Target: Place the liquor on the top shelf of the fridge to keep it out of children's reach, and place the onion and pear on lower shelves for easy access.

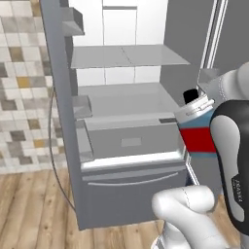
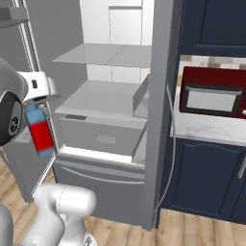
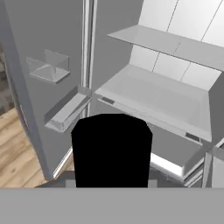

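left base view: the tool (image 1: 194, 104) grips the liquor bottle (image 1: 197, 133) beside the open fridge (image 1: 129, 146), below its top shelf (image 1: 126, 56).

A wall of small square mosaic tiles (image 1: 22, 73) in beige, grey and ochre fills the left of the left base view above a light wooden plank floor (image 1: 34, 209). At the right base view's right, dark navy cabinets (image 2: 204, 178) carry a pale marble surface (image 2: 202, 129) with a dark red microwave (image 2: 214, 91).
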{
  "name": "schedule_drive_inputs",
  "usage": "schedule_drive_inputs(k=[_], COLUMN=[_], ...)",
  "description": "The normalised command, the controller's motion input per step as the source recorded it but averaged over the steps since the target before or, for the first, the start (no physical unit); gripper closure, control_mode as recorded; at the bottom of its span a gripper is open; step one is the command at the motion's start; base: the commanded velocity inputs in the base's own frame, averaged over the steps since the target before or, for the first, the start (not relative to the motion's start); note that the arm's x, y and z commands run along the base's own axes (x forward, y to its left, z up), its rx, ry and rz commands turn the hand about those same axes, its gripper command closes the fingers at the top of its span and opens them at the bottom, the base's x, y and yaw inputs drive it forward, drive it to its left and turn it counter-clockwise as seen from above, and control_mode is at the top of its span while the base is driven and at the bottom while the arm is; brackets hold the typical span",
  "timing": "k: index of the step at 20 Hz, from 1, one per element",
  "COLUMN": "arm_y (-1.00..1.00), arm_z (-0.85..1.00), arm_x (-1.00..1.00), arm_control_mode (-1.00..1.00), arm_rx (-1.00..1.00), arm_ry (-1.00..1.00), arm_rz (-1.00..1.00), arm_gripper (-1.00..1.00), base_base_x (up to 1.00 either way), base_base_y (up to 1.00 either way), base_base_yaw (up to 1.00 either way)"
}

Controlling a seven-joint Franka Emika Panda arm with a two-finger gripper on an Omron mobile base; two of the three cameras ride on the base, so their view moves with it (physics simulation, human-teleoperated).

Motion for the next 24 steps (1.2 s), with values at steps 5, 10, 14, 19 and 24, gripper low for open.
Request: schedule_drive_inputs(k=[5,10,14,19,24], arm_y=[0.00,0.00,0.00,0.00,0.00], arm_z=[0.00,0.00,0.00,0.00,0.00], arm_x=[0.00,0.00,0.00,0.00,0.00], arm_control_mode=[1.00,1.00,1.00,1.00,1.00], arm_rx=[0.00,0.00,0.00,0.00,0.00], arm_ry=[0.00,0.00,0.00,0.00,0.00], arm_rz=[0.00,0.00,0.00,0.00,0.00], arm_gripper=[1.00,1.00,1.00,1.00,1.00], base_base_x=[0.67,0.60,0.55,0.49,0.49], base_base_y=[0.12,0.25,0.38,0.47,0.47], base_base_yaw=[-0.13,-0.14,-0.15,-0.17,-0.18])
